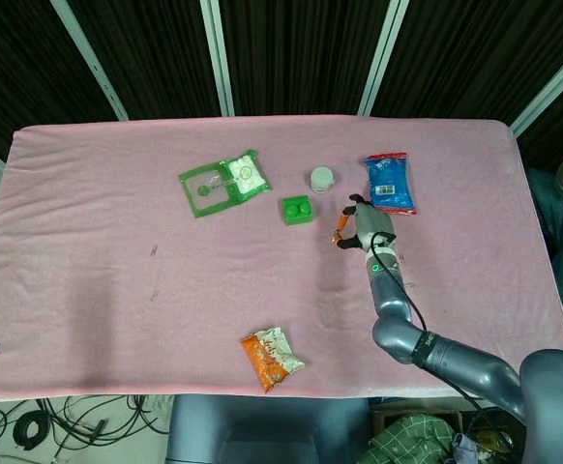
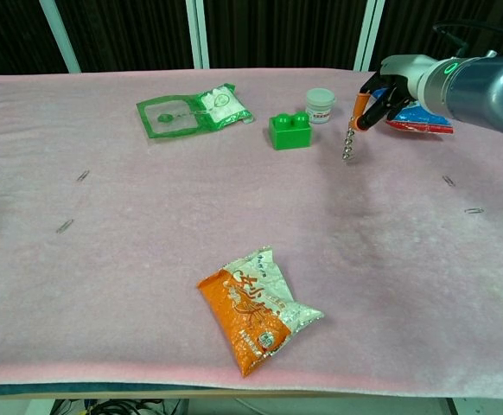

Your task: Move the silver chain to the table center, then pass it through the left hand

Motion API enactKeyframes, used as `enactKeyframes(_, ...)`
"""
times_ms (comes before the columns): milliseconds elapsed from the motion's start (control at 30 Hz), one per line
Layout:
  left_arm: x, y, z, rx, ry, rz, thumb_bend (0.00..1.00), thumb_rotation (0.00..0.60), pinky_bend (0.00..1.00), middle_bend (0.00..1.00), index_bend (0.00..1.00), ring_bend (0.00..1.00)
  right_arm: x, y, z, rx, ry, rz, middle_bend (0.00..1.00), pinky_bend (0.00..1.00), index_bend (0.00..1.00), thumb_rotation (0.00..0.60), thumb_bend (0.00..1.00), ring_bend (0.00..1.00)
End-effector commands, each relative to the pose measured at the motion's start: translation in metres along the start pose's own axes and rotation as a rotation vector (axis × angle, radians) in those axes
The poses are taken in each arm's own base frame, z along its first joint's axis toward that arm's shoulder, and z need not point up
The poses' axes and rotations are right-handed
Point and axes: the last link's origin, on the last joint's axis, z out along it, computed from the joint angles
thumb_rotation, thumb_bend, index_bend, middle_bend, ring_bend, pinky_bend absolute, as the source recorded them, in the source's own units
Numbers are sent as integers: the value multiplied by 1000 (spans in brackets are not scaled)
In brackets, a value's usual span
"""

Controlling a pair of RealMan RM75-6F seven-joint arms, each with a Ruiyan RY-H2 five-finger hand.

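Fingers [image 2: 359, 110] of the right hand [image 2: 381, 95] pinching 1 silver chain [image 2: 348, 147] — beside 1 green brick [image 2: 289, 130].

I see my right hand [image 2: 381, 93] at far right pinching the silver chain [image 2: 348, 145], which hangs over the pink table [image 2: 148, 259], right of the green block [image 2: 289, 131] and white cup [image 2: 320, 105]; an orange packet [image 2: 256, 309] lies near
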Motion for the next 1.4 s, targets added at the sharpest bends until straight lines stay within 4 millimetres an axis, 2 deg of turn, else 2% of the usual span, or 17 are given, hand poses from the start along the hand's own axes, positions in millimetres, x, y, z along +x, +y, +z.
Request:
enactKeyframes(33,-1,0,1,1,-3,2,218,600,0,84,81,0,11,6,-3,-7,23,-2,93,207,659,600,352,137)
enactKeyframes(300,-1,1,1,1,-5,3,218,600,0,84,81,0,36,36,-22,-49,41,-48,93,207,659,600,352,138)
enactKeyframes(633,-4,4,3,-5,-16,14,218,600,0,85,81,0,59,63,-47,-73,56,-61,93,206,659,600,352,137)
enactKeyframes(967,-5,6,3,-7,-18,18,218,600,0,84,81,0,61,87,-57,-108,38,-71,93,207,659,600,356,138)
enactKeyframes(1400,-6,6,4,-4,-21,21,218,600,0,85,81,0,57,105,-49,-153,34,-47,93,207,659,600,357,137)
